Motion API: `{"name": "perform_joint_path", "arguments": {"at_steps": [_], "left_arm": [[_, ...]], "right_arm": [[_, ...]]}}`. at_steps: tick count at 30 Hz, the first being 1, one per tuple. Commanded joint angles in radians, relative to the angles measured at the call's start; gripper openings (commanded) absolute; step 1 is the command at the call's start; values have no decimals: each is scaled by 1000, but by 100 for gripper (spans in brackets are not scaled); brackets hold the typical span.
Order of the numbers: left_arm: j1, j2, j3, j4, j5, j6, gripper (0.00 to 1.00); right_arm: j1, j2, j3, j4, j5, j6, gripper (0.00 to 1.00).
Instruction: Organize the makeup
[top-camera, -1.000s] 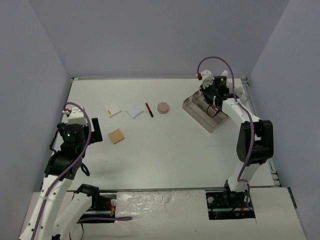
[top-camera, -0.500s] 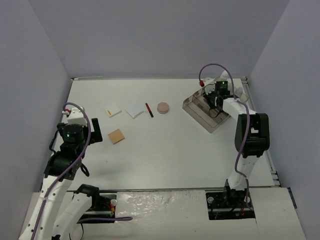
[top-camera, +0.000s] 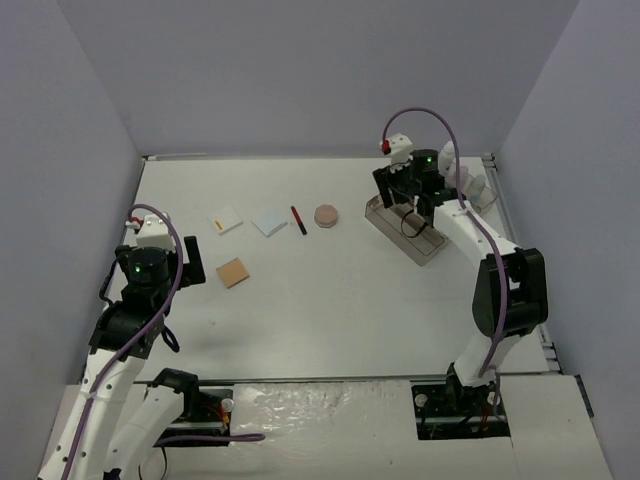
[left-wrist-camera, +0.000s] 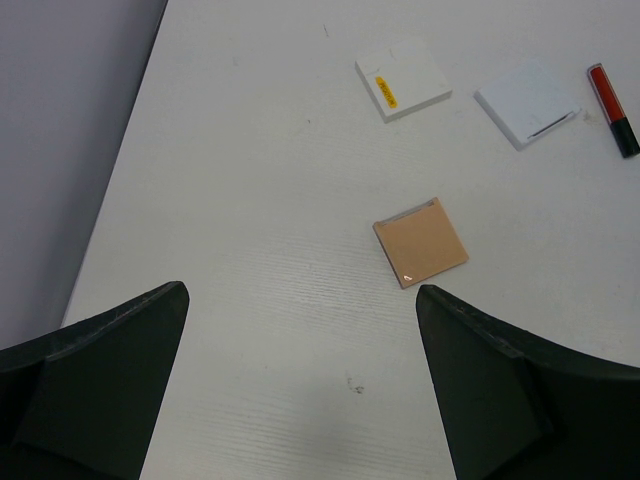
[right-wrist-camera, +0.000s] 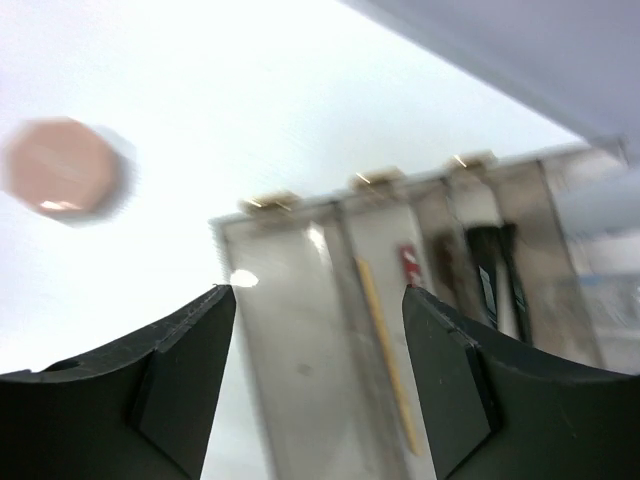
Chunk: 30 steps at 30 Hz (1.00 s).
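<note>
On the table lie a tan square pad (top-camera: 233, 272) (left-wrist-camera: 421, 242), a white pad (top-camera: 227, 220) (left-wrist-camera: 403, 80), a pale-blue pad (top-camera: 270, 222) (left-wrist-camera: 528, 101), a red lip-gloss tube with a black cap and a round pink compact (top-camera: 326, 215) (right-wrist-camera: 65, 167). My left gripper (top-camera: 160, 262) (left-wrist-camera: 300, 400) is open and empty, short of the tan pad. My right gripper (top-camera: 408, 205) (right-wrist-camera: 318, 340) is open and empty above the clear tray (top-camera: 405, 231) (right-wrist-camera: 290, 350), which holds a wooden pencil (right-wrist-camera: 385, 345), a red item (right-wrist-camera: 409, 262) and black brushes (right-wrist-camera: 490, 270).
Grey walls enclose the table on the left, back and right. Clear white-capped bottles (top-camera: 470, 185) stand at the back right, behind the right arm. The arm bases and cables sit at the near edge.
</note>
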Motion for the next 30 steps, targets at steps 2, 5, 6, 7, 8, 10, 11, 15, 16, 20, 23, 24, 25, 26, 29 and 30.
{"name": "perform_joint_path", "arguments": {"at_steps": [2, 5, 6, 7, 8, 10, 11, 15, 16, 20, 23, 24, 25, 26, 29, 30], "left_arm": [[8, 14, 20, 58, -12, 2, 97], [7, 16, 20, 57, -18, 2, 97], [8, 17, 20, 57, -18, 1, 97], [8, 17, 20, 56, -18, 1, 97], [8, 17, 20, 55, -20, 2, 97], [8, 17, 20, 55, -22, 1, 97], [8, 17, 20, 54, -22, 1, 97], [8, 16, 20, 55, -20, 2, 97], [8, 16, 20, 55, -21, 2, 97], [8, 14, 20, 56, -19, 1, 97], [8, 14, 20, 56, -18, 2, 97], [8, 14, 20, 55, -17, 2, 97], [8, 14, 20, 56, -18, 2, 97], [8, 14, 20, 56, -18, 1, 97], [8, 12, 20, 55, -17, 1, 97], [8, 12, 20, 55, -18, 1, 97]], "right_arm": [[178, -63, -20, 174, 14, 249, 64], [282, -1, -10, 257, 51, 318, 64], [307, 18, 1, 269, 67, 329, 64], [331, 48, 16, 285, 76, 331, 64], [354, 89, 34, 307, 79, 330, 64], [398, 142, 75, 339, 75, 320, 63], [408, 178, 105, 337, 75, 317, 62], [454, 297, 195, 341, 117, 305, 60], [458, 327, 207, 355, 131, 310, 59], [466, 414, 268, 368, 161, 332, 56], [472, 475, 328, 348, 164, 332, 53], [471, 496, 349, 335, 165, 332, 52], [471, 509, 361, 329, 165, 332, 52], [471, 522, 373, 323, 164, 332, 51], [471, 551, 389, 320, 169, 332, 47], [471, 558, 391, 318, 171, 332, 46]]}}
